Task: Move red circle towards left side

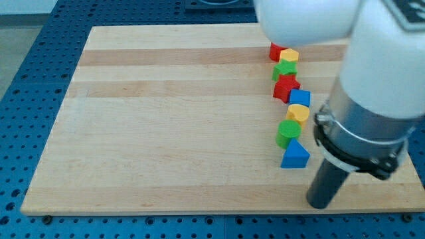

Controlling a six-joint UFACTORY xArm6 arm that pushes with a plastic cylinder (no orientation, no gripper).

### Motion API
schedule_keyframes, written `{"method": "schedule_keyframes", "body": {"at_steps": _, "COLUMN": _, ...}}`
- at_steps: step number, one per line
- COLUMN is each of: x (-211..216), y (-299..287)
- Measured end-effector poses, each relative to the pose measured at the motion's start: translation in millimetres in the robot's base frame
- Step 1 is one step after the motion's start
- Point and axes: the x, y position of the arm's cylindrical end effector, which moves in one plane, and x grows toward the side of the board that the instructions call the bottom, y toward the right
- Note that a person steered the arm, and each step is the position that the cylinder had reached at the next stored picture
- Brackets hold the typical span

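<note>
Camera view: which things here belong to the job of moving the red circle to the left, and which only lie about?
For the job:
red block, top of the row, partly hidden, probably the circle
my tip, right of and below the blue triangle, touching nothing

Lying about:
yellow block
green star
red star
blue cube
yellow heart
green cylinder
blue triangle

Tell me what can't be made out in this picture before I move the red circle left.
- Red block at the top of the row: the white arm cuts off its top and the yellow block covers its right, so I cannot confirm it is a circle.
- Board's right part: hidden by the arm.
- My tip: shows at the view's right of the blue triangle; contact with the board is unclear.
</note>
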Motion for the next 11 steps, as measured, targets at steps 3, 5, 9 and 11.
{"method": "schedule_keyframes", "body": {"at_steps": 3, "x": -131.4, "y": 168.0}}
{"method": "schedule_keyframes", "body": {"at_steps": 5, "x": -270.5, "y": 142.5}}
{"method": "schedule_keyframes", "body": {"at_steps": 9, "x": -330.4, "y": -30.2}}
{"method": "schedule_keyframes", "body": {"at_steps": 11, "x": -332.3, "y": -185.0}}
